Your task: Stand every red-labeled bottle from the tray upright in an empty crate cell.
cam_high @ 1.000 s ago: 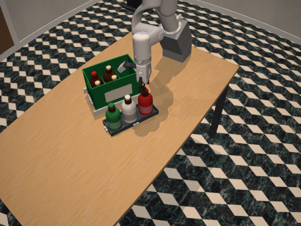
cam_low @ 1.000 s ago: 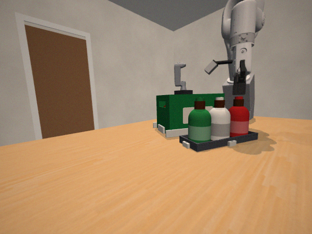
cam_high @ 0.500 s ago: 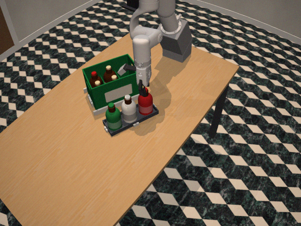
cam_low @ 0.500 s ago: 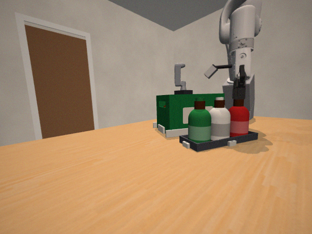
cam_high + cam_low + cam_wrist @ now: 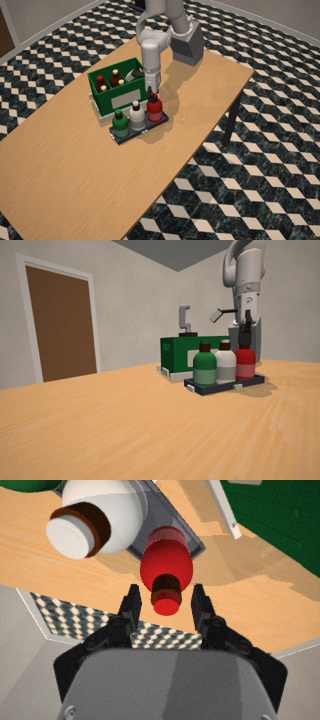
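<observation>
In the wrist view, the gripper [image 5: 152, 98] [image 5: 244, 338] [image 5: 166, 593] has its jaws spread with gaps beside the red bottle's [image 5: 154, 109] [image 5: 245, 364] [image 5: 166, 565] cap, whereas the exterior view hides those gaps but shows the bottle upright on the tray [image 5: 131, 136] [image 5: 219, 389] [image 5: 200, 548].

So the top cam looks steeply down across the whole table [image 5: 85, 165] [image 5: 155, 426], exterior sits low near its surface facing the crate [image 5: 124, 99] [image 5: 178, 353] [image 5: 285, 520], and wrist peers closely past the gripper [image 5: 152, 96] [image 5: 244, 334] [image 5: 166, 600]; all three share the tray [image 5: 129, 138] [image 5: 219, 389] [image 5: 192, 540].
</observation>
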Action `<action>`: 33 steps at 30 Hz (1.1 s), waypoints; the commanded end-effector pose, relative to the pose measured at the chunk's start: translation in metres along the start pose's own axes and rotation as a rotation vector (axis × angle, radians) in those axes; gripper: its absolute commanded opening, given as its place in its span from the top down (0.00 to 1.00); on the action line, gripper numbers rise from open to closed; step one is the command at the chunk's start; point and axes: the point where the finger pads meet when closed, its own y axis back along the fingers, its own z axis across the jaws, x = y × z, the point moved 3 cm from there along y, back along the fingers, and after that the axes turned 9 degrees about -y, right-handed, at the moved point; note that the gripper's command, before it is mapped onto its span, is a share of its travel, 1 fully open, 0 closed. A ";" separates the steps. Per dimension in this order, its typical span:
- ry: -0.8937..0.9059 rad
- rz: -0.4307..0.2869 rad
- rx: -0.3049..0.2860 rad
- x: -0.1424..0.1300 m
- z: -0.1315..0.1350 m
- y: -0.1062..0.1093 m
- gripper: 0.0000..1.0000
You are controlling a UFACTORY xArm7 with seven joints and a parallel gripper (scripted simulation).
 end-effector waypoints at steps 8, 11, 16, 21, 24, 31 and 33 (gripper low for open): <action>0.000 0.008 0.002 0.000 -0.001 -0.002 0.35; 0.000 0.008 0.002 0.000 -0.001 -0.002 0.35; 0.000 0.008 0.002 0.000 -0.001 -0.002 0.35; 0.000 0.008 0.002 0.000 -0.001 -0.002 0.35; 0.000 0.008 0.002 0.000 -0.001 -0.002 1.00; 0.000 0.008 0.002 0.000 -0.001 -0.002 1.00; 0.000 0.008 0.002 0.000 -0.001 -0.002 1.00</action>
